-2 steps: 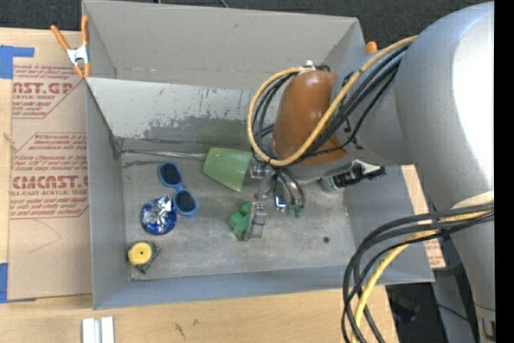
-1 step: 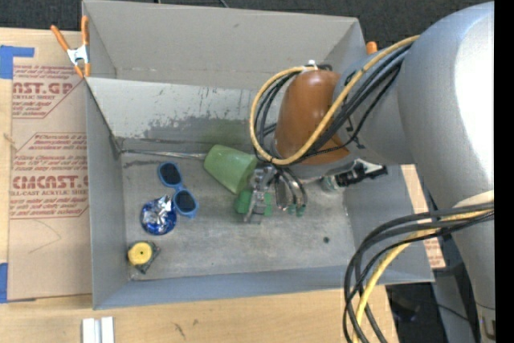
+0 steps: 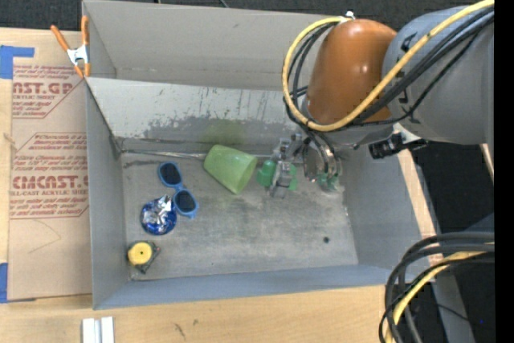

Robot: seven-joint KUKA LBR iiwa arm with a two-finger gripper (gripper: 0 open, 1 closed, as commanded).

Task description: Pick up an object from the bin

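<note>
My gripper [image 3: 303,166] is low over the bin floor, right of the middle and near the back wall. Small bright green pieces [image 3: 267,173] lie right at its left side, and another green bit [image 3: 328,182] shows at its right. I cannot tell whether these belong to one thing or whether the gripper holds any of it. A light green cup [image 3: 229,166] lies on its side just left of the gripper, its mouth turned toward the lower right.
Near the bin's left side lies a blue pair of round lenses [image 3: 177,189], with a shiny blue and silver ball [image 3: 158,216] beside them. A small yellow round thing [image 3: 140,254] sits in the front left corner. The orange-covered wrist and cables hang over the bin's right side.
</note>
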